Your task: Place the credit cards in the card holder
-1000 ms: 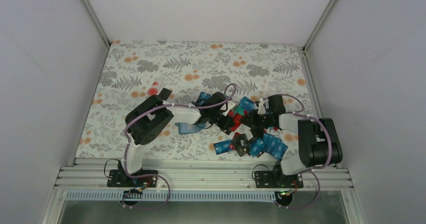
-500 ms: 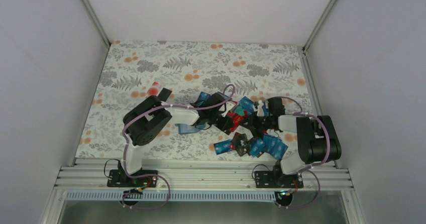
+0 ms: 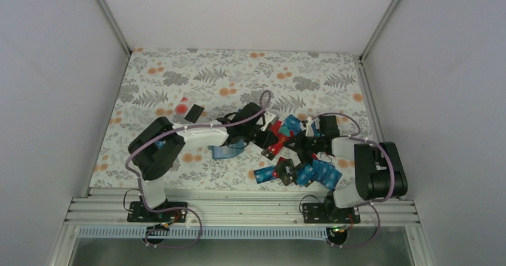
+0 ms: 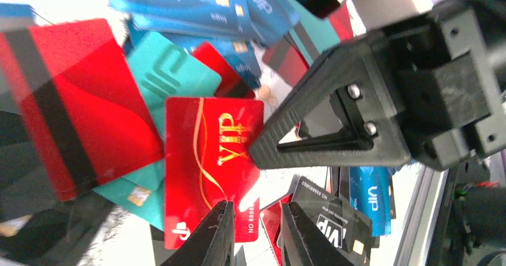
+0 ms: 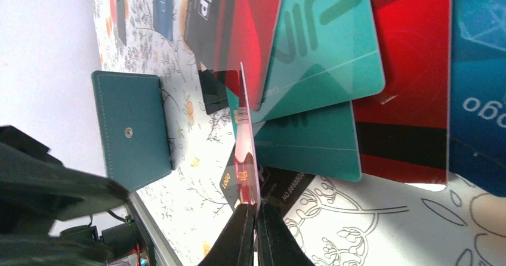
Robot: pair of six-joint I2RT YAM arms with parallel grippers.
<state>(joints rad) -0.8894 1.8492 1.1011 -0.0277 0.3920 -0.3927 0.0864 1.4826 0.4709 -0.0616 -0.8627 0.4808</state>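
The credit cards lie in a loose heap [image 3: 285, 152] at mid-table: red, teal, blue and black. My right gripper [image 5: 255, 211] is shut on the edge of a red card [image 5: 247, 152], which stands on edge above the black and teal cards [image 5: 316, 57]. The card holder [image 5: 132, 129] is a closed teal wallet with a snap, lying flat left of the heap [image 3: 225, 152]. My left gripper [image 4: 256, 218] hovers over a red VIP card [image 4: 203, 158], jaws a narrow gap apart with nothing between them. The right gripper's black finger [image 4: 334, 141] is just ahead of it.
A black card [image 3: 194, 112] and a red one [image 3: 182, 107] lie apart at the left back. White walls enclose the patterned table [image 3: 179, 78]. An aluminium rail [image 3: 238, 209] runs along the near edge by the arm bases.
My right gripper closed onto the red card. My left arm's elbow swung out to the left and its gripper shifted slightly toward the back, uncovering the black card at the left.
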